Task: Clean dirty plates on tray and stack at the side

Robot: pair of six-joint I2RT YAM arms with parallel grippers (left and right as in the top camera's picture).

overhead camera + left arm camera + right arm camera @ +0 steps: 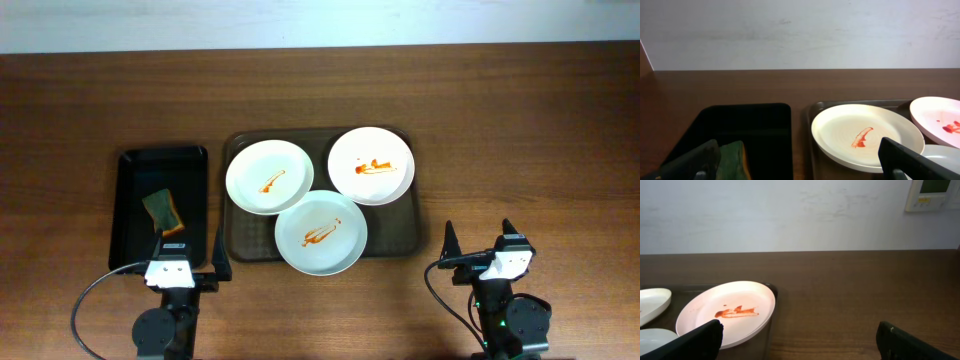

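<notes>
**Cleaning not yet begun**

Three plates [269,177] lie on the brown tray [397,238], each smeared with sauce. The left gripper [175,262] and the right gripper [478,245] have fingers wide and hold nothing. Next, I think, the left must take the sponge [163,212].

On my screens, a dark brown wooden table [560,120] with streaky grain fills the overhead view. Behind its far edge rises a plain, pale grey wall [800,35], evenly lit (the light looks soft and diffuse). A small white wall panel [932,195] with a greenish display sits high on the right.
</notes>
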